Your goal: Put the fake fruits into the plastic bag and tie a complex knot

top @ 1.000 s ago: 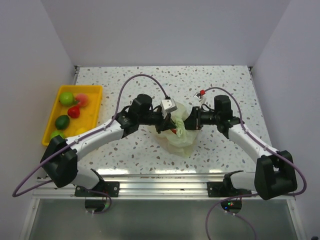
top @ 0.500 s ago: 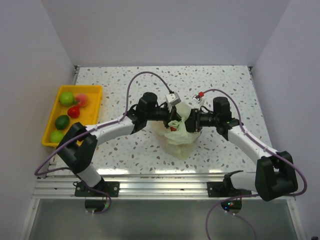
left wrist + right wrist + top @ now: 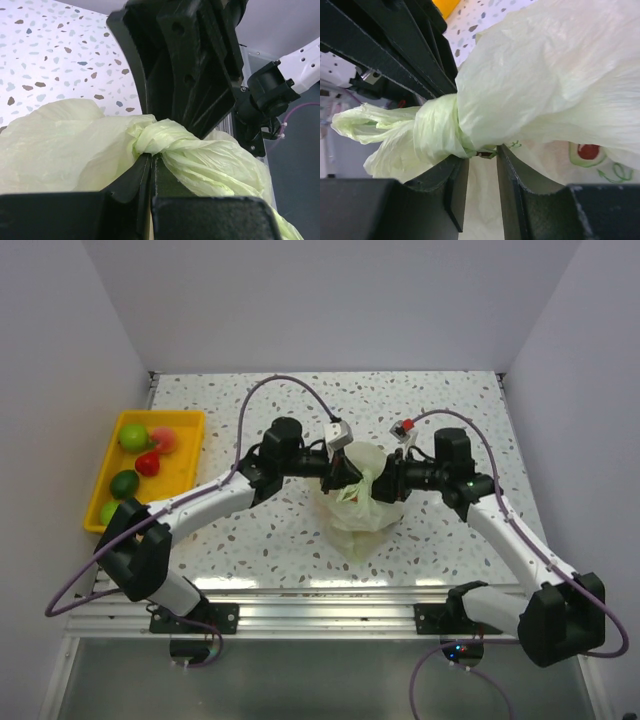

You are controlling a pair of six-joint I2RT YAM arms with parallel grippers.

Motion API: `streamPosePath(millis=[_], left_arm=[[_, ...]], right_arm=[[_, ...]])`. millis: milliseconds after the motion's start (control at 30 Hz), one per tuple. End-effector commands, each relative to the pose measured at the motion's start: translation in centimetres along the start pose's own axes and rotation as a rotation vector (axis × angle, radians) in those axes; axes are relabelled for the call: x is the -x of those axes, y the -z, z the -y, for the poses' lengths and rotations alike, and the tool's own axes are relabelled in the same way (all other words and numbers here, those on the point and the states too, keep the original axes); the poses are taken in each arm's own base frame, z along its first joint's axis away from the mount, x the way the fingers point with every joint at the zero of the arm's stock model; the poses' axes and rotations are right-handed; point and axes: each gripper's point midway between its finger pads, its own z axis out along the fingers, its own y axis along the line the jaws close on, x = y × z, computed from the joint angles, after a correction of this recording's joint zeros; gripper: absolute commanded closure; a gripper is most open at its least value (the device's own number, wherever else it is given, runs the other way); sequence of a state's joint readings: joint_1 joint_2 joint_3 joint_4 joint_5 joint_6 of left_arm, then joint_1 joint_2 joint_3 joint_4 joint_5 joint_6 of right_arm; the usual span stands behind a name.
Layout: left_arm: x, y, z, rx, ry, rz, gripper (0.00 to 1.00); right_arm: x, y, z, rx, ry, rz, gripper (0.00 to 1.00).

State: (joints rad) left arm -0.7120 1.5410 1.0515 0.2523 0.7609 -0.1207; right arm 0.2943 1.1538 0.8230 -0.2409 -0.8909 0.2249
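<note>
Plastic bag [image 3: 360, 518] (avocado print) | knot [image 3: 437, 131] being tied | left gripper [image 3: 151, 159] clenched on bag | right gripper [image 3: 481, 156] part open at bag neck

Yellow tray [image 3: 186, 466] on a speckled table [image 3: 450, 400], pale walls [image 3: 60, 390] around.
The shallow tray lay well to the left of the left gripper [image 3: 347, 478], close against the left wall; a metal rail [image 3: 330, 595] ran along the table's near edge, on the near side of that tool.
</note>
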Motion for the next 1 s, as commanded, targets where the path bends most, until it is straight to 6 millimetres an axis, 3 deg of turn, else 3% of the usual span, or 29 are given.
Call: streamPosePath(millis=[0, 167, 367, 633, 800, 967], left_arm=[[-0.9, 1.7, 0.6, 0.011, -0.016, -0.043, 1.0], [-2.5, 2.2, -1.1, 0.12, 0.024, -0.108, 1.0], [-4.0, 2.4, -1.1, 0.135, 0.076, -0.156, 1.0], [-2.4, 1.2, 0.9, -0.008, 0.121, -0.078, 1.0], [-0.9, 0.8, 1.5, -0.057, 0.106, -0.028, 1.0], [-1.6, 1.0, -0.8, 0.074, 0.107, -0.058, 1.0]], right_arm=[[0.5, 2.1, 0.9, -0.139, 0.174, -0.012, 0.68], [-0.4, 2.7, 1.8, -0.189, 0.232, -0.035, 0.69], [-0.2, 2.3, 3.1, -0.23, 0.227, -0.029, 0.7], [-1.3, -0.5, 3.8, -0.152, 0.11, -0.059, 0.74], [0.3, -1.7, 2.8, -0.062, 0.092, 0.009, 0.66], [3.0, -1.4, 0.7, -0.004, 0.105, 0.093, 0.64]])
